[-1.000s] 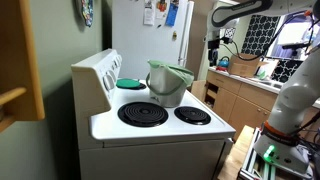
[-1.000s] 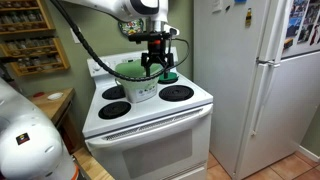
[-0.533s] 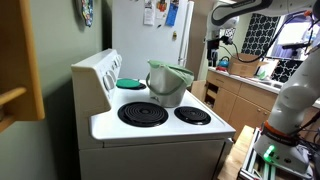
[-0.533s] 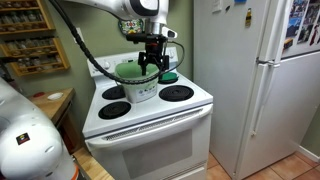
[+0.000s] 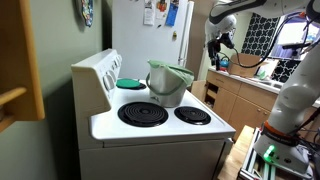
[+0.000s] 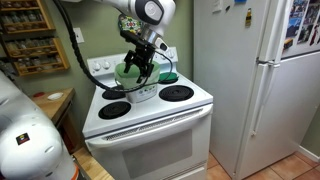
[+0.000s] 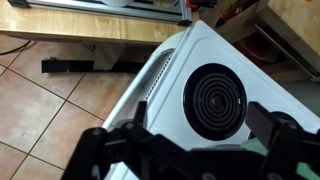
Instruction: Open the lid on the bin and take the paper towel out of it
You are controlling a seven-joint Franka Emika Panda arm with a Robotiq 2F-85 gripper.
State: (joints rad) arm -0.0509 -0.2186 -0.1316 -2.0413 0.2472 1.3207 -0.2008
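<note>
The grey bin [image 5: 168, 93] stands in the middle of the stovetop, also in the other exterior view [image 6: 141, 92]. Its pale-green lid [image 5: 172, 72] lies over the top, slightly tilted. A green edge that may be the lid shows at the bottom of the wrist view [image 7: 266, 150]. My gripper [image 6: 136, 76] hangs tilted in front of the bin's upper part. It shows small at the upper right in an exterior view [image 5: 213, 52]. In the wrist view its fingers [image 7: 200, 112] are wide apart with nothing between them. The paper towel is hidden.
A flat teal disc [image 5: 130, 83] [image 6: 168, 77] lies on a back burner, also seen beside the bin. Front burners [image 7: 214, 100] are bare. The stove's control panel [image 5: 98, 72] rises behind. A fridge [image 6: 250, 80] stands next to the stove.
My gripper has swung sideways and tilted. The bin, lid and disc have not moved.
</note>
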